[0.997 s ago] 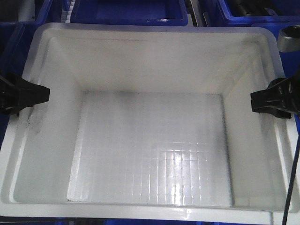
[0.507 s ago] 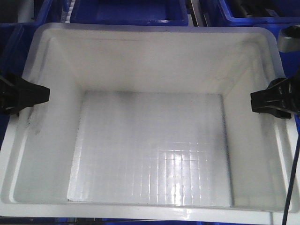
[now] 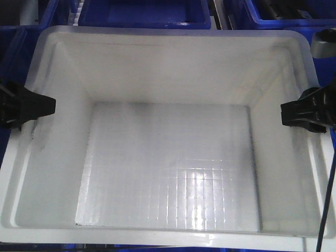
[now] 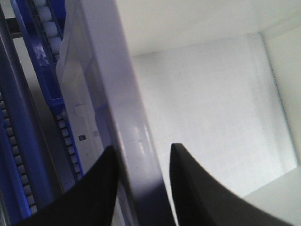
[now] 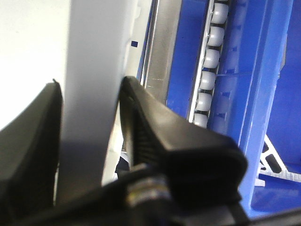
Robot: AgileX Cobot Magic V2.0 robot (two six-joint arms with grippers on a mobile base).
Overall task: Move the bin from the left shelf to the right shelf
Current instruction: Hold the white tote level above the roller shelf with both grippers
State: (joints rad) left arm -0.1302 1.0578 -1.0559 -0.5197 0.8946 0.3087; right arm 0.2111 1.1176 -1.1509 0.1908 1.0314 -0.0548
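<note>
Blue crates (image 3: 142, 13) stand beyond the far rim of the white bin (image 3: 168, 39), which fills the front view with its open top facing the camera. The left roller track (image 4: 47, 33) runs just outside the bin's left wall, and the right roller track (image 5: 211, 61) runs just outside its right wall. My left gripper (image 3: 31, 106) sits at the middle of the bin's left rim. In the left wrist view its jaws straddle that wall, one black finger (image 4: 101, 193) outside and the other inside, both pressed against it. My right gripper (image 3: 304, 113) sits at the middle of the bin's right rim, directly opposite. In the right wrist view its ribbed outer finger (image 5: 141, 122) and its inner finger clamp the wall between them. The bin's gridded floor shows a bright reflection toward the near wall. Which shelf carries the bin cannot be determined from these views.
</note>
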